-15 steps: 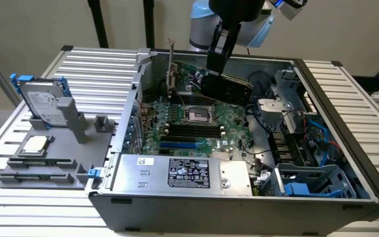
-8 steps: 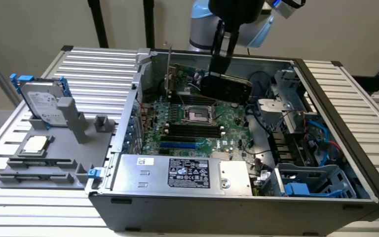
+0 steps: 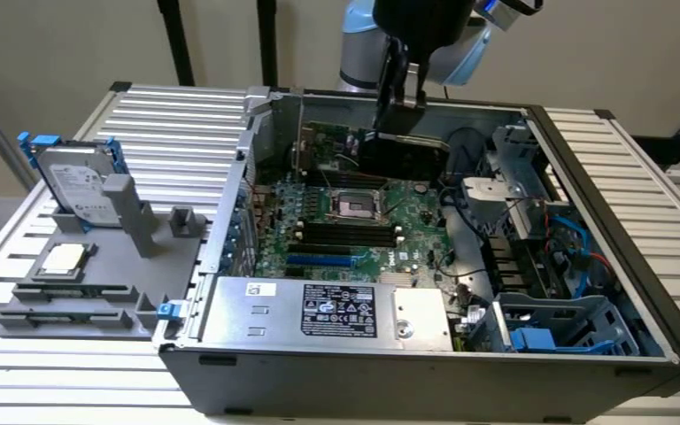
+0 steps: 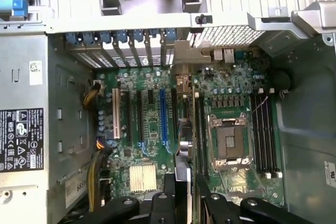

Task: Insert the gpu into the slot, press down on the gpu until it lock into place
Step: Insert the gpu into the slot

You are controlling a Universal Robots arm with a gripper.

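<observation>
**Card in the claw, not yet over the slot**

The gripper (image 3: 402, 106) hangs above the motherboard (image 3: 417, 217) near the case's back wall. Its two fingers are clamped on the top edge of the gpu (image 3: 402, 152). The card hangs upright and well clear of the board, so this looks like the carrying part of the insert step; nothing is seated or pressed yet.

The slot (image 3: 320, 262) lies bare near the middle of the board, with other slots between it and the grey power supply (image 3: 328, 310). In the wrist view the card shows edge-on, roughly parallel to the blue strip but off to its socket side. As I judge it, seating calls for the card's lower edge to sit straight over the blue strip along its whole length. The push would then need to go squarely down.

The open processor socket (image 3: 356, 205) and the black memory strips (image 3: 334, 237) lie on the far side of the card from the slot. A bundle of cables (image 3: 467, 257) runs along the board's edge by the drive bays. A tilted card could catch on the strips.
</observation>
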